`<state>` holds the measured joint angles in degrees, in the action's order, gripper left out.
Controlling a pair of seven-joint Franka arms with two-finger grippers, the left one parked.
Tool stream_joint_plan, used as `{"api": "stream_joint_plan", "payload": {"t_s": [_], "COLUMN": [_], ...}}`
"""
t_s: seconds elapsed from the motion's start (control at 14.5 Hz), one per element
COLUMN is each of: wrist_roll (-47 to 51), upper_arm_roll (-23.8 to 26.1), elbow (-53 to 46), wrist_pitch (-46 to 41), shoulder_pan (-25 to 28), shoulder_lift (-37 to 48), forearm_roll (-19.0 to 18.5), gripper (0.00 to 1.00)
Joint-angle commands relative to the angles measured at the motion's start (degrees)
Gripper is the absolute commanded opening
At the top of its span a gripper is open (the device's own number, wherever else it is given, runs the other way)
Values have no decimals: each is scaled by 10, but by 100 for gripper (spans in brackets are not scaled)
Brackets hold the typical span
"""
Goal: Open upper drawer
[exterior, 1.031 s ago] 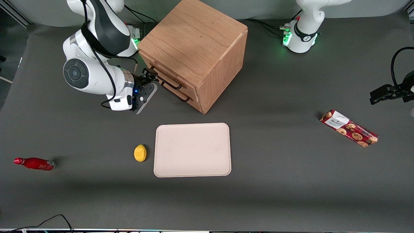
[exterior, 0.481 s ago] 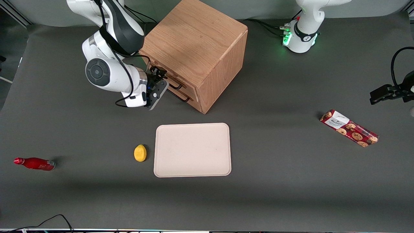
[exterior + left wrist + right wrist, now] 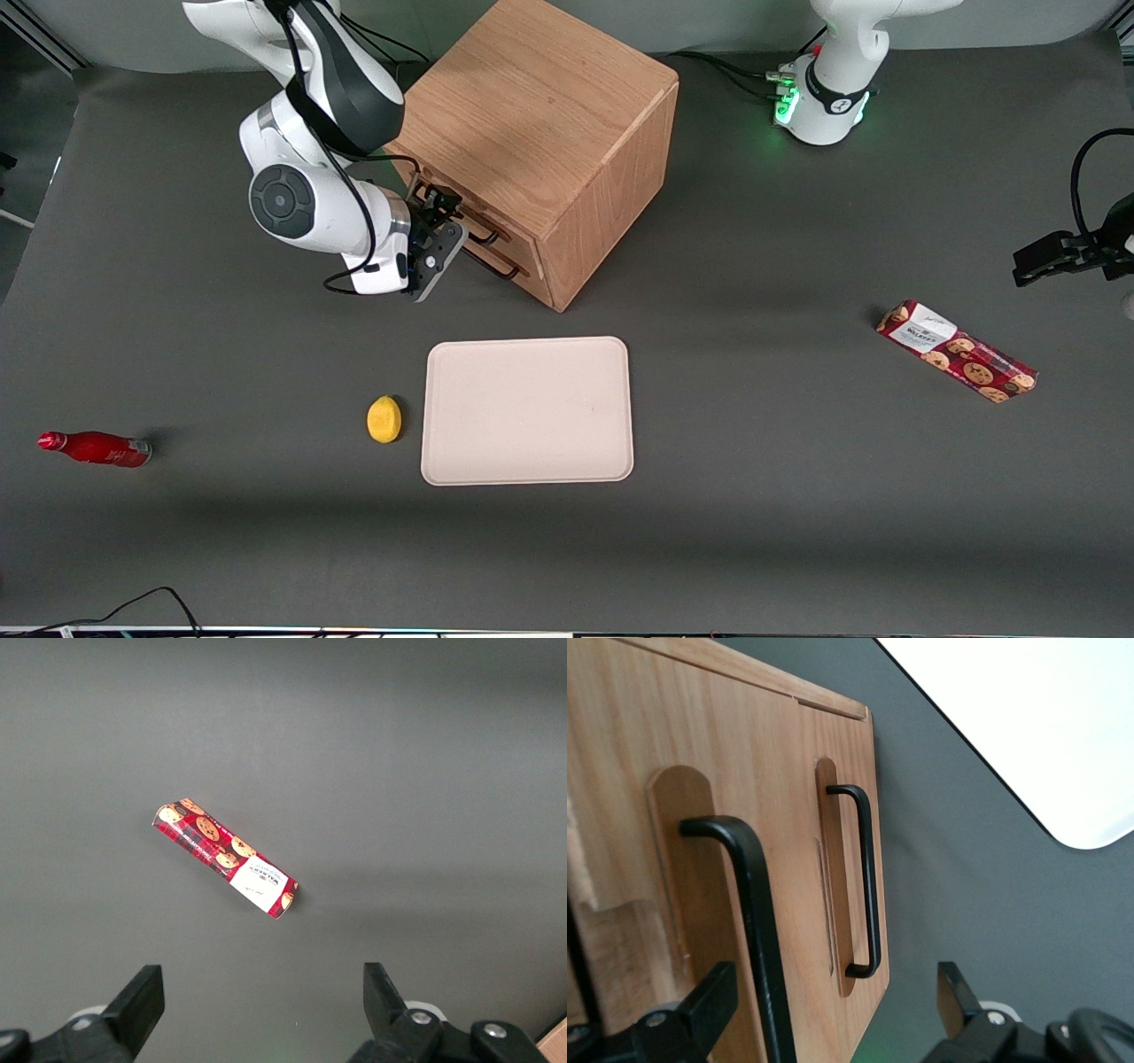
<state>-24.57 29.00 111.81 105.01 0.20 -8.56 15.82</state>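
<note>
Change: the right arm's gripper [image 3: 440, 232] has moved down a little and still sits right in front of the cabinet's drawer fronts.
Nearest the front camera: a red bottle [image 3: 94, 447] lies on its side toward the working arm's end of the table; a yellow lemon [image 3: 384, 418] sits just beside a pale rectangular tray [image 3: 528, 410].
Parked arm's end: a red cookie packet [image 3: 955, 351] lies flat on the grey table [image 3: 797, 496].
Gripper: its fingers [image 3: 700, 1010] stand spread apart, one to each side of the nearer black bar handle [image 3: 757, 930], closed on nothing.
Upper drawer: the upper drawer [image 3: 454, 209] sits pushed in, topmost in the front of the light oak cabinet [image 3: 540, 124], farther from the front camera than the tray.
Lower drawer: the lower drawer [image 3: 505, 262], with a matching black handle, is also shut.
</note>
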Motion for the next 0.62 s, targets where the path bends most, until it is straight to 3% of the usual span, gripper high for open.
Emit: {"api": "stream_joint_plan", "payload": {"t_s": [0.0, 0.55], "wrist_roll": [-9, -9], "upper_arm_roll": [4, 3], "elbow": [22, 30], "wrist_pitch": [24, 53], "shoulder_pan": [2, 2], "shoulder_lift": [7, -7], "forearm_roll": [8, -14], "gripper": [100, 100]}}
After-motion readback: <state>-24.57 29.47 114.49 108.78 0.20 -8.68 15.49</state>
